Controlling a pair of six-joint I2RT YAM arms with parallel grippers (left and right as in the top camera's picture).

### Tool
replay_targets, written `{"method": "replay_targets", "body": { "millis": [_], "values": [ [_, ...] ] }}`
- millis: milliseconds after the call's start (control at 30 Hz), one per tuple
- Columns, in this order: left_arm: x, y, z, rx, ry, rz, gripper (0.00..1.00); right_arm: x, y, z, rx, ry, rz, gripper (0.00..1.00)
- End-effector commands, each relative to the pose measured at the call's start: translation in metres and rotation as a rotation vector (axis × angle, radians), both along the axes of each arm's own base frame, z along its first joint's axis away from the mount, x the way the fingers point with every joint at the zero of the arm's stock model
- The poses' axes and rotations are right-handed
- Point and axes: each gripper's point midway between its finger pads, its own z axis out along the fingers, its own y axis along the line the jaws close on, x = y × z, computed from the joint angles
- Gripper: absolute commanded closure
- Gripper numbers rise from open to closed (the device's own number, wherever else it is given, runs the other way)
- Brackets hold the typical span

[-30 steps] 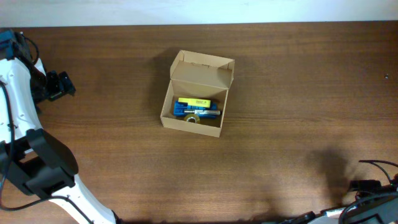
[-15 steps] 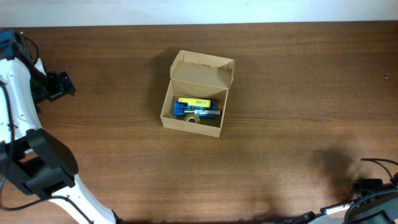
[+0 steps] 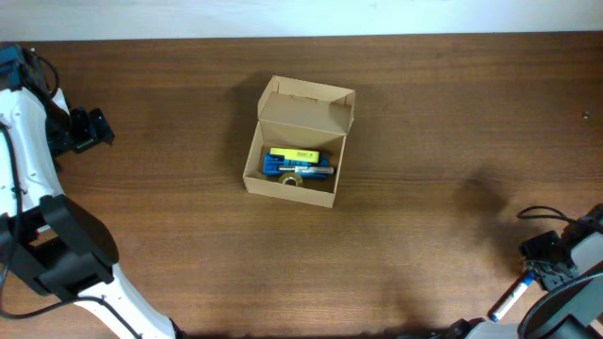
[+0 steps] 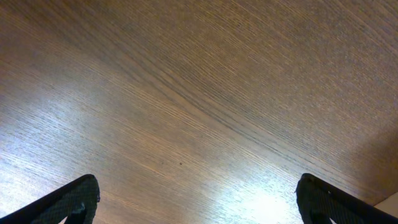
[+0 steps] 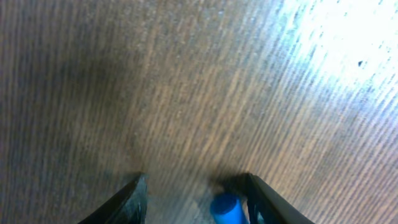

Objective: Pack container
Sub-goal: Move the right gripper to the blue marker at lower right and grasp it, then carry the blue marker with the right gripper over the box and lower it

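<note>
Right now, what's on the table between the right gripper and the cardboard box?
Nothing at all. In the overhead view, only bare brown table runs from the right gripper across to the container.

The left arm [image 3: 24, 160] runs up the left edge of the overhead view, its white links rising from a black joint at the lower left and bending toward the upper left corner. The left gripper [image 3: 91, 129] points straight down from there. In the left wrist view its black fingertips [image 4: 71, 202] sit in the two bottom corners, spread wide apart.

The right arm [image 3: 575, 301] enters at the lower right corner of the overhead view, with the right gripper [image 3: 545, 256] just above it. In the right wrist view its fingers [image 5: 134, 199] stand partly apart. A blue-capped marker [image 5: 225, 210] sits between them, close against the right-hand one. They do not grip it yet.
</note>
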Motion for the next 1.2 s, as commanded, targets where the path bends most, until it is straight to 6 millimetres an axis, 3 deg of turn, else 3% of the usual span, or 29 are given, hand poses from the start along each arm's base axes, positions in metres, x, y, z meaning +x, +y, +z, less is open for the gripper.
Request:
{"method": "replay_targets", "body": {
  "millis": [0,400,700,733,900,1167],
  "values": [
    [-0.001,0.001,0.002,-0.007,-0.007,-0.009,0.00,0.008,0.022,-0.015,0.100,-0.021,0.010,0.50],
    [-0.002,0.001,0.002,-0.007,-0.007,-0.009,0.00,-0.019,0.053,-0.015,0.225,0.088,-0.038,0.50],
    [-0.001,0.001,0.002,-0.007,-0.007,-0.009,0.00,-0.022,0.061,-0.016,0.240,0.112,0.030,0.54],
    [-0.001,0.001,0.002,-0.007,-0.007,-0.009,0.00,-0.021,0.060,-0.017,0.232,0.111,0.036,0.55],
    [-0.001,0.001,0.002,-0.007,-0.007,-0.009,0.00,-0.021,0.056,-0.017,0.191,0.138,0.055,0.91],
    [-0.002,0.001,0.002,-0.007,-0.007,-0.009,0.00,-0.009,0.046,-0.018,0.152,0.090,0.058,0.96]
  ]
}}
